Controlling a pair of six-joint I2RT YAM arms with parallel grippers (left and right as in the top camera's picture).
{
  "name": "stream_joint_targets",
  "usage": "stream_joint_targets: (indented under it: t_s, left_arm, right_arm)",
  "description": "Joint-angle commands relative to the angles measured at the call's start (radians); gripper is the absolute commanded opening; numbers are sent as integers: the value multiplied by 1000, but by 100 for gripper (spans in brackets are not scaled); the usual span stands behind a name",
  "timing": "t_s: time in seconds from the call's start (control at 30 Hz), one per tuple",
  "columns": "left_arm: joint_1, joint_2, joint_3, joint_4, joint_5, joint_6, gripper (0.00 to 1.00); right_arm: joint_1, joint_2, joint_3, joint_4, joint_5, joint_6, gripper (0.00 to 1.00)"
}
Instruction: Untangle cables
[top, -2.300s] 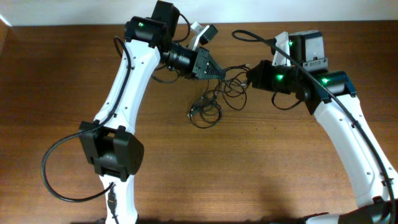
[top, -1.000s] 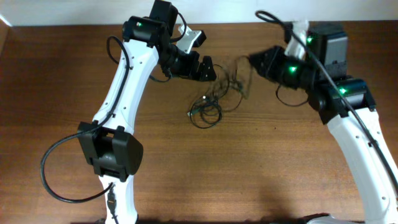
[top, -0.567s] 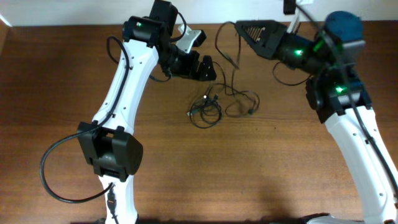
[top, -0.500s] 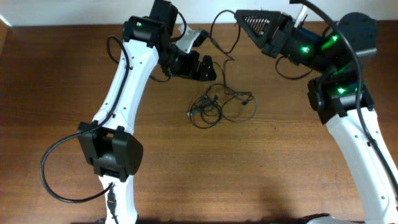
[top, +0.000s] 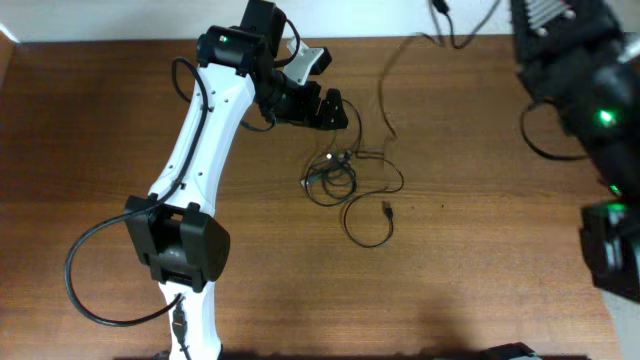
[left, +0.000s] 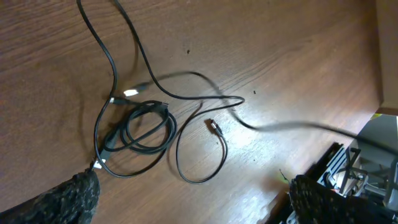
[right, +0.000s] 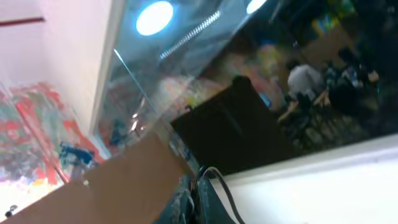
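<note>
Right pincer (right: 194, 198), blurred and cropped overhead, clamps a cable (top: 382, 92) — left pincer (left: 193, 186) spread apart above the tangle (left: 134, 127).

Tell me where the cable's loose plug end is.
In the overhead view the plug lies on the table, just right of and below the coiled bundle, at the end of a small loop.

One table (top: 100, 200). Two robot arms: the left arm (top: 205, 120) at 10 o'clock, the right arm (top: 590, 90) at 2 o'clock. Two cables, possibly three, since the strands overlap: one coiled bundle (top: 328, 182) at centre, one long cable (top: 381, 92) running toward 1 o'clock
</note>
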Motion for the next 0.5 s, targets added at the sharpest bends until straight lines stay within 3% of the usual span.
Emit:
stream_joint_targets:
  t_s: [0.0,0.2,0.47]
  left_arm:
    - [3,-39,14,3,-3,-2,99]
    - [3,-39,14,2,-3,-2,99]
    - [3,-34,14,3,-3,-2,99]
  right_arm:
    - [0,48,-4,-21,86,-7,4]
    - [-2,62,20,187,282,-8,4]
    - [-2,65,294,130,410,-87,4]
